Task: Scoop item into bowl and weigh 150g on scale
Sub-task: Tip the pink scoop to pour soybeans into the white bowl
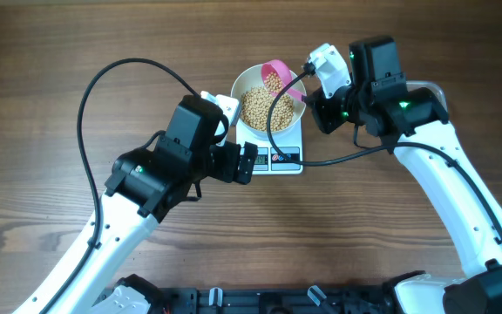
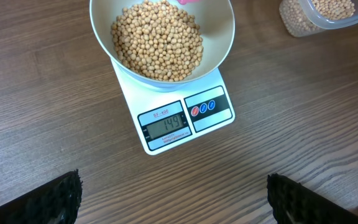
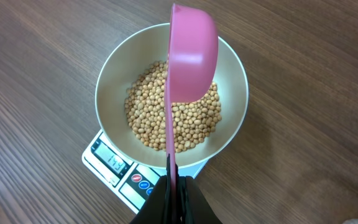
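Note:
The white bowl (image 1: 237, 94) stands on the small white scale (image 1: 287, 160) at the table's middle and holds a heap of tan beans (image 1: 257, 109). The scale's display (image 2: 165, 124) shows three digits starting with 14. My right gripper (image 3: 174, 186) is shut on the thin handle of a pink scoop (image 3: 191, 56). The scoop is turned on its side over the bowl's far half and still holds some beans. My left gripper (image 2: 176, 205) is open just in front of the scale, with only bare wood between its fingertips (image 2: 61, 199).
A clear plastic tub (image 2: 322, 15) with more beans sits to the right of the bowl and behind it; the right arm hides it in the overhead view. Black cables loop over the table by both arms.

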Motion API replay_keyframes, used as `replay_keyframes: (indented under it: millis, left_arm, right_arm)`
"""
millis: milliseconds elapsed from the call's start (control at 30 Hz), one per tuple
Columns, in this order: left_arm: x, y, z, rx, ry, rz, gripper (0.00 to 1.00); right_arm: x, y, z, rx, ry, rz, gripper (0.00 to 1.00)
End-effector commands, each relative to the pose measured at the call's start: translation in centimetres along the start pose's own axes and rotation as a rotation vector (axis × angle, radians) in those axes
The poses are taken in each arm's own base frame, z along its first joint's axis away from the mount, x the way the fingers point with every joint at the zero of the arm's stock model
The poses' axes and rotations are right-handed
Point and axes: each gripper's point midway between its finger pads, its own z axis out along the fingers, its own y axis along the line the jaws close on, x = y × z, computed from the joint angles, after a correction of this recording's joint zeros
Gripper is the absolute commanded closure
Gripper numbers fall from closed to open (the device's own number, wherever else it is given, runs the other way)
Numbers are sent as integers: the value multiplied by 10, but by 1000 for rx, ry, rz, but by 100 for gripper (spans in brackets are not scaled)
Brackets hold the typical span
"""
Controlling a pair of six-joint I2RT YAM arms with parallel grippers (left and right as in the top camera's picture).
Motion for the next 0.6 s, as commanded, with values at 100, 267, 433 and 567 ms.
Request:
replay_keyframes:
  millis: [100,267,433,567]
  left_arm:
    - [0,1,-1,-10,-7,-7,0]
    - [0,1,-1,-10,-7,-7,0]
    - [0,1,-1,-10,-7,-7,0]
    - [0,1,-1,-10,-7,-7,0]
  right_arm:
    - [-7,-2,-4,15,-19,-41,96]
    - [-7,-2,-4,18,-17,-47,96]
    - [-6,1,-4,1,-15,-46,96]
    - [-3,1,-4,2,-3,-62,96]
